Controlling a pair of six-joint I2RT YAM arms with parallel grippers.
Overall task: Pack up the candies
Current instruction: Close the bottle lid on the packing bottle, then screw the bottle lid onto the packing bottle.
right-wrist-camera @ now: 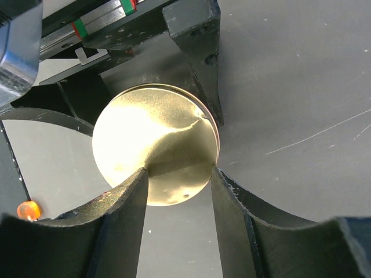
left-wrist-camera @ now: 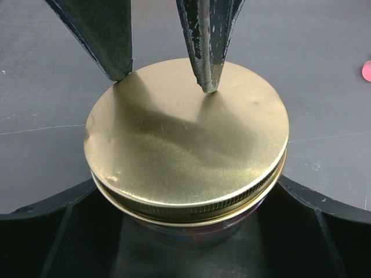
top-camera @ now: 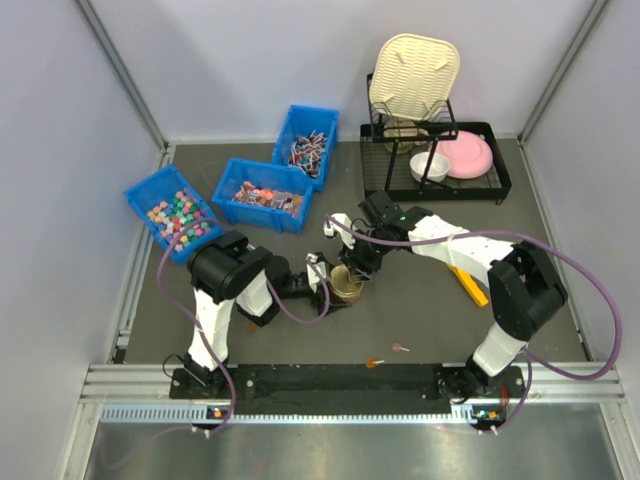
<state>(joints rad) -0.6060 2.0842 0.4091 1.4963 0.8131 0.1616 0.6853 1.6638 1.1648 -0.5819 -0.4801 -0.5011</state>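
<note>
Right now my left end effector [top-camera: 325,287] is clamped round the jar [left-wrist-camera: 191,234], low on its body, I judge to stop it turning or tipping. The right end effector [right-wrist-camera: 177,174] is part-spread with nothing between its fingers. Its tips are down on the lid [left-wrist-camera: 185,139], one at the rim and one on the flat top. The lid is round brushed gold metal with a threaded skirt and a small dent at its edge. It hides whatever is in the jar. The candies [top-camera: 265,197] I can see fill the three blue bins [top-camera: 226,192], well apart from the jar, and two more lie loose on the surface [top-camera: 420,320] by its near edge.
</note>
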